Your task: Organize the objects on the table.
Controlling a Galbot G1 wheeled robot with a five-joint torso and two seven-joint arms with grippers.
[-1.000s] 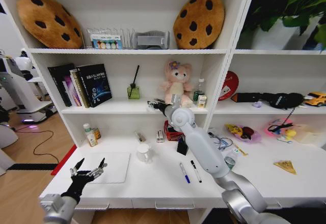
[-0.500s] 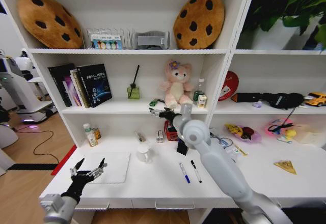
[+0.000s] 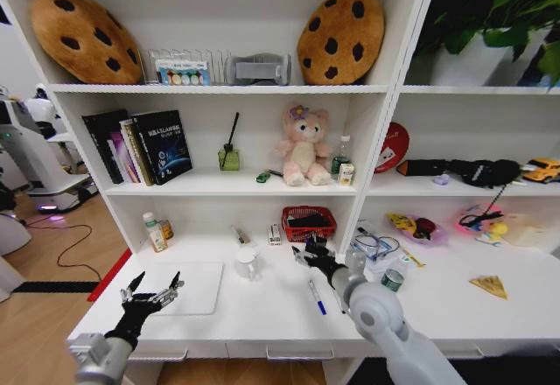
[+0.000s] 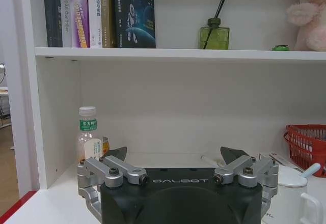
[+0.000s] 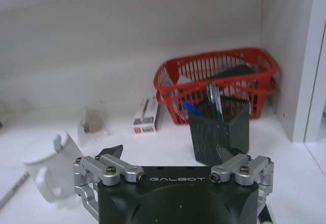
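head view: the right pincer [image 3: 312, 253] is hovering, fingers spread, over the bench [image 3: 262, 311] near two pens [image 3: 325, 296]; the left pincer [image 3: 150, 291] is waiting wide by the flat white board [image 3: 194, 285]. right wrist view — a black pen holder [image 5: 219, 128] is standing before the red basket [image 5: 216, 81].

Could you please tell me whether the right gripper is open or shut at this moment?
Open. The right gripper has its two dark fingertips spread wide apart, holding nothing, facing the black mesh pen holder.
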